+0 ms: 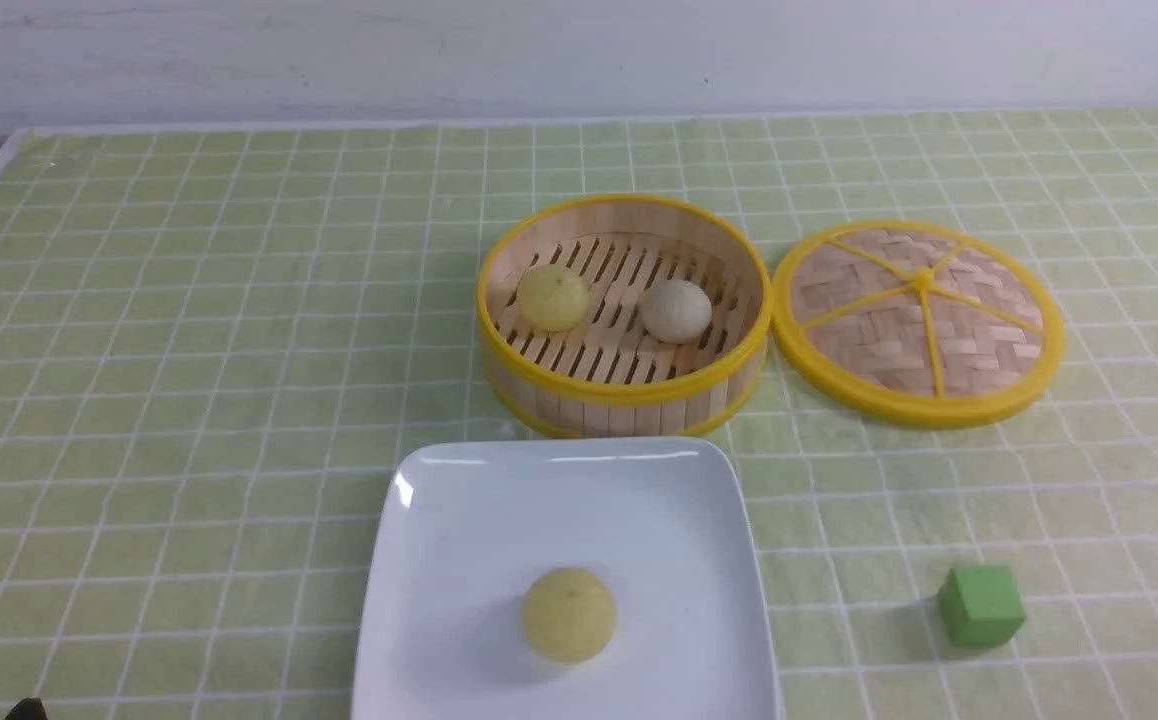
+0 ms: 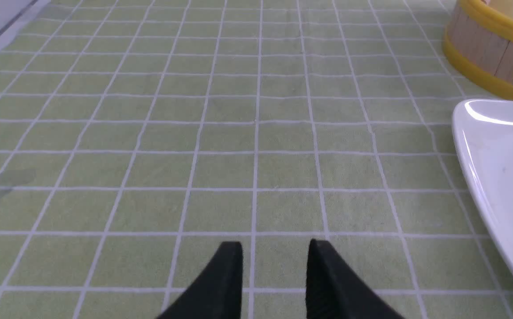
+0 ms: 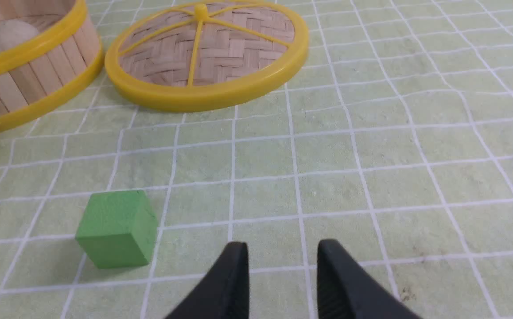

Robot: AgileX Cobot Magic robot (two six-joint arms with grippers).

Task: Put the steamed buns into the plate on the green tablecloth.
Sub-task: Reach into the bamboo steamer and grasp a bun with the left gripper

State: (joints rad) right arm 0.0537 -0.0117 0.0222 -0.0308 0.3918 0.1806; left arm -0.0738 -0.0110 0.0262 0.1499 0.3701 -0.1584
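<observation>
Left gripper (image 2: 276,244): jaws parted, nothing between them, low over bare green tablecloth (image 2: 150,133). Right gripper (image 3: 283,243): also parted and empty, with the green cube (image 3: 117,228) near it. In the front view the plate (image 1: 439,520) lies at 6 o'clock of the scene and carries one yellow bun (image 1: 569,614); the task is judged one-third done. At 12 o'clock from the plate, close to its far rim, stands the steamer basket (image 1: 629,400), with the lid (image 1: 919,320) lying at the basket's 3 o'clock. Inside, the second yellow bun (image 1: 553,297) sits toward the basket's 9 o'clock and the grey bun (image 1: 676,310) toward 3 o'clock, the two apart. Judgement: the left arm, its tips showing at the front view's 7 o'clock corner, is nearer the second yellow bun, which bears about 2 o'clock from it. The grey bun favours the right arm. Both buns are round, so no grasp axis governs.
</observation>
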